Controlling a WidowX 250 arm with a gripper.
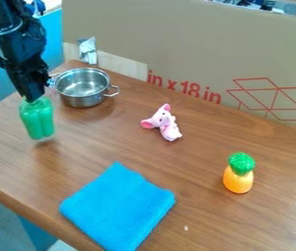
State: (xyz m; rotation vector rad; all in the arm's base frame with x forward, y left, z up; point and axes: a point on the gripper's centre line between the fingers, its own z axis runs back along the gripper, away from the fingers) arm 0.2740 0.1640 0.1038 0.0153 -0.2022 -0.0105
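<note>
The end effector (pixel 31 98), closed on the top of a green toy pepper (pixel 37 119), holds it upright over the left side of the wooden counter (pixel 200 142), near a metal pot (pixel 83 100).

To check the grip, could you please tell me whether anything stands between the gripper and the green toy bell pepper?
Nothing visible does: the gripper holds the green bell pepper at its top, near the metal pot.
</note>
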